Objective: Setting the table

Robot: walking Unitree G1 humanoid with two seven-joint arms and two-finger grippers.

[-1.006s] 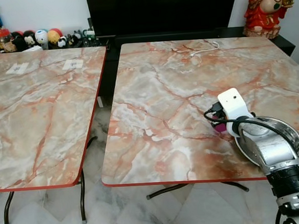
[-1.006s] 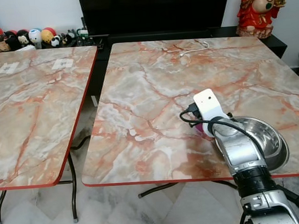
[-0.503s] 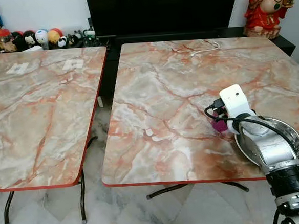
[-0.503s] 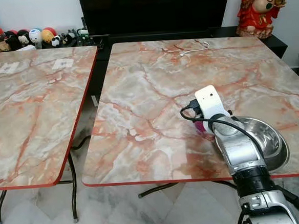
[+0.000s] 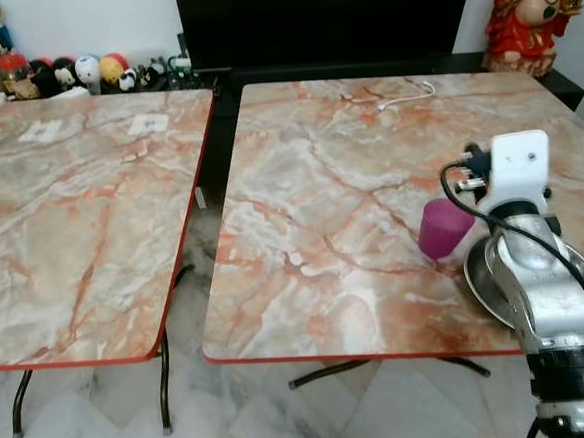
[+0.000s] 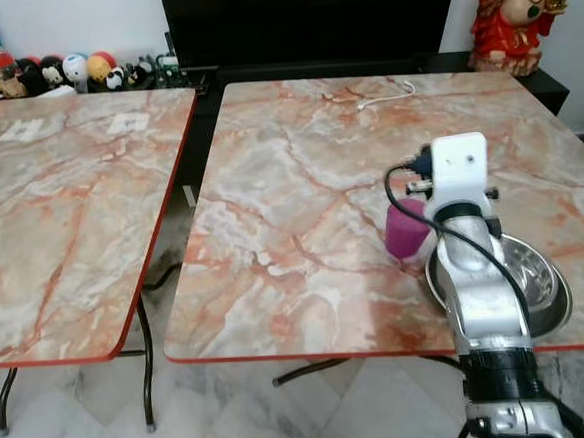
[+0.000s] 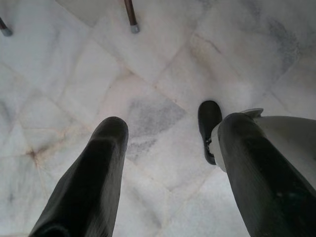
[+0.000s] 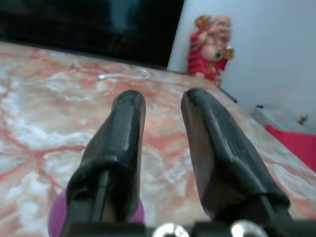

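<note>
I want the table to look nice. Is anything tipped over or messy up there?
Nothing is tipped or spilled. The purple cup stands upright beside the steel bowl near the table front edge. The only stray thing is a white cable lying at the far edge, which doesn't belong in a place setting.

Two marble-patterned tables with red edges — the right table [image 5: 371,203] just beside the left table [image 5: 71,214] — stand on a pale marble floor [image 7: 163,74]. Behind them, a dark TV screen [image 5: 323,16] against a white wall [image 5: 88,23].

Right end effector [image 8: 160,106] raised, fingers parted; left end effector [image 7: 168,133] hangs open
</note>
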